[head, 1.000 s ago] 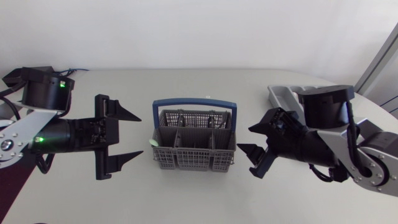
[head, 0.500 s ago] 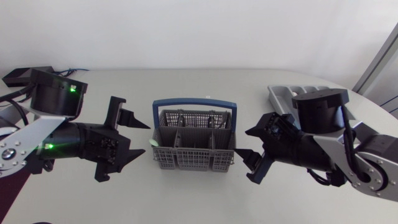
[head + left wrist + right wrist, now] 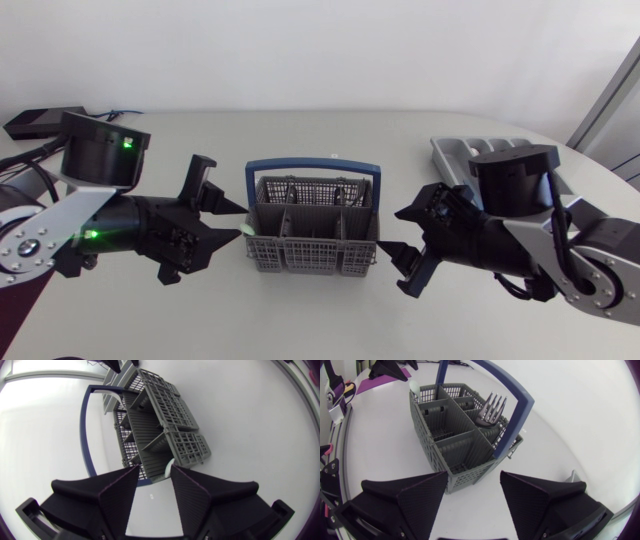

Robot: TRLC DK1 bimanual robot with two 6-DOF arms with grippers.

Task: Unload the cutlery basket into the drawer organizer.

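The left gripper (image 3: 155, 467) has its fingers spread and holds nothing. The near end corner of the grey cutlery basket (image 3: 165, 425) sits just ahead of the gap between them. A small pale item (image 3: 246, 229) pokes from that end compartment, too small to identify.

The right gripper (image 3: 474, 474) is likewise spread and empty. The basket's opposite end wall is just ahead of its fingertips, apart from them. Further ahead, fork tines (image 3: 490, 407) stand up in a compartment under the blue handle (image 3: 515, 405). The drawer organizer (image 3: 455, 152) lies behind the right gripper's fingers, partly hidden by that arm, and well apart from the left gripper.

Several risks seem likely. The wedge fingers look broad against the narrow compartments, so a reach inside could catch a divider and shove or tip the light basket across the table (image 3: 320, 310). The handle arches over the middle and may block a straight descent onto the fork. The tines sit bunched, so one pinch could lift several forks or drop one. With both grippers flanking the basket, working at once risks a collision above it.
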